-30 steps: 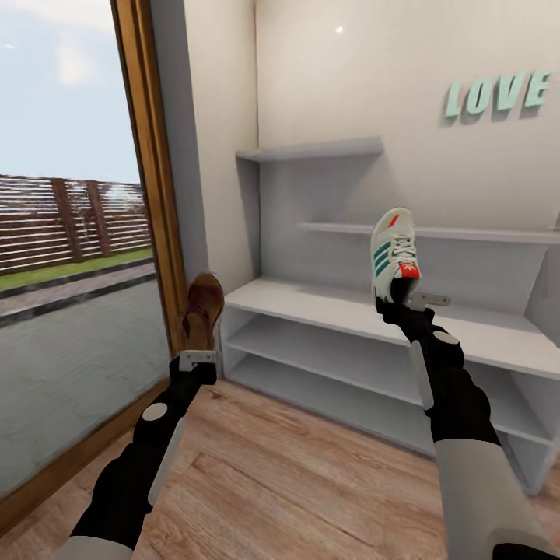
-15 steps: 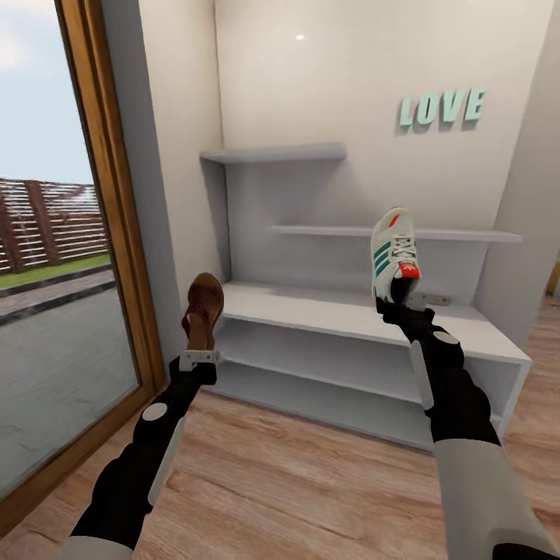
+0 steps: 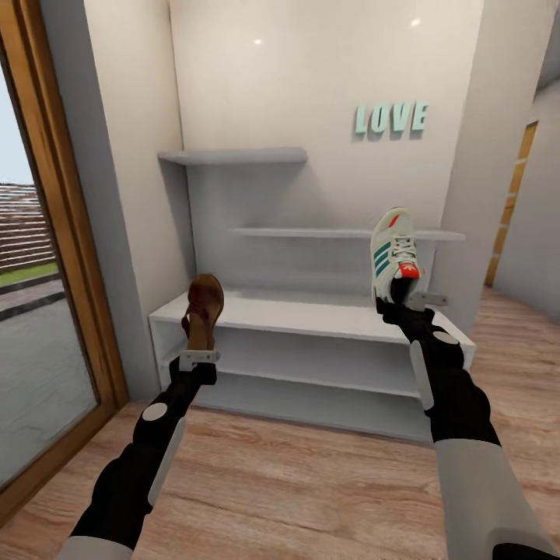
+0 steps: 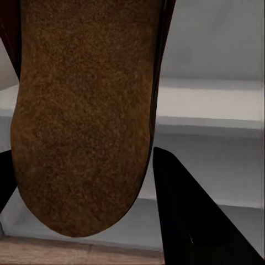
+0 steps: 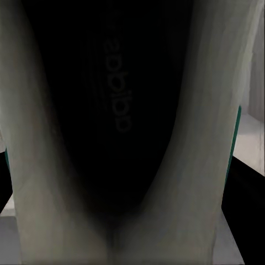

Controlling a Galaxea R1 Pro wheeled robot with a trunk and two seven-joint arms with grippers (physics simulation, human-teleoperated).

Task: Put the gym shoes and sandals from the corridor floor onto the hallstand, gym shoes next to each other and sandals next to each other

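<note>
- Left gripper (image 3: 200, 356) is closed on a sandal (image 3: 204, 309), holding it by the heel end, toe pointing up, in front of the left part of the shoe rack (image 3: 311, 311).
- In the left wrist view the sandal's (image 4: 83, 116) brown textured sole is right up against the camera; one dark finger (image 4: 193, 221) sits beside its edge, white shelf tiers behind.
- Right gripper (image 3: 404, 302) grips a gym shoe (image 3: 395, 253) at the heel, shoe upright, toe up, green stripes and red-orange tongue patch facing the head camera.
- Gym shoe is up in the air over the right part of the rack top, not resting on it.
- Right wrist view: gym shoe (image 5: 182, 165) seen very close, white sides around a dark middle with faint lettering; the fingers themselves are hard to make out there.
- Shoe rack is low, wide, white, flat top, two open tiers; it stands on the wood floor (image 3: 311, 482) against the back wall.
- No shoe visible on the rack top or tiers in the head view.
- Two thin white wall shelves (image 3: 233, 156) hang above the rack, one higher on the left, one lower and further right.
- Teal LOVE letters (image 3: 391, 119) on the wall, up and to the right of the shelves.
- Wooden-framed glass door (image 3: 47, 257) on the left, fence and grass outside.
- Both arms reach forward, well apart, sandal lower than the gym shoe.
</note>
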